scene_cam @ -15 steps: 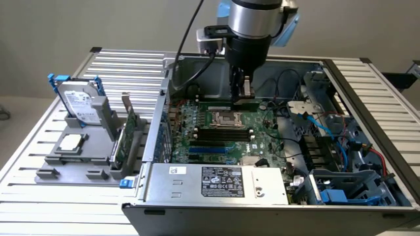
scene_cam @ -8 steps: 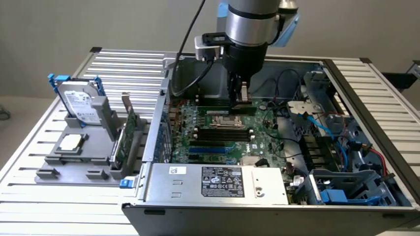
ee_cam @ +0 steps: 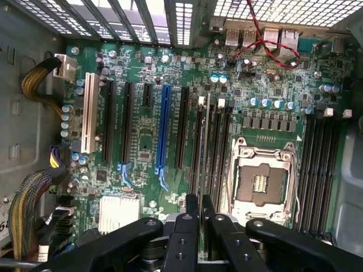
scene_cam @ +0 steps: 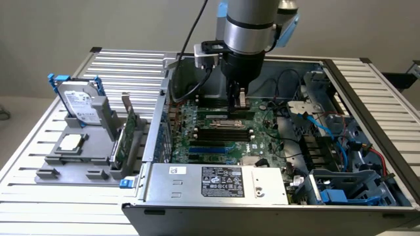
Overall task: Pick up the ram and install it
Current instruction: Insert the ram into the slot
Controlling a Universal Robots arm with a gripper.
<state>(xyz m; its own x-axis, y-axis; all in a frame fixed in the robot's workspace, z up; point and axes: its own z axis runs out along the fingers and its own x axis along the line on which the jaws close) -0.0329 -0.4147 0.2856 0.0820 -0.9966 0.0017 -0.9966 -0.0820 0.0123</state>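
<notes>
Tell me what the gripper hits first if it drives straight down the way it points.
Likely the memory slots beside the CPU socket, under the ram held on edge in the shut tips of the gripper.

The exterior view stands well off from the table (scene_cam: 131, 64), high and at a slant. It looks down into the open case (scene_cam: 262, 216), with the gripper (scene_cam: 238, 100) near mid-scene and the arm (scene_cam: 249, 24) rising above it. The wrist view sits close behind the gripper (ee_cam: 201, 199) and looks past its fingers (ee_cam: 190, 221) straight onto the motherboard (ee_cam: 147, 130) beneath. Both views share the gripper and the patch of motherboard (scene_cam: 223, 135) just under and around it.
</notes>
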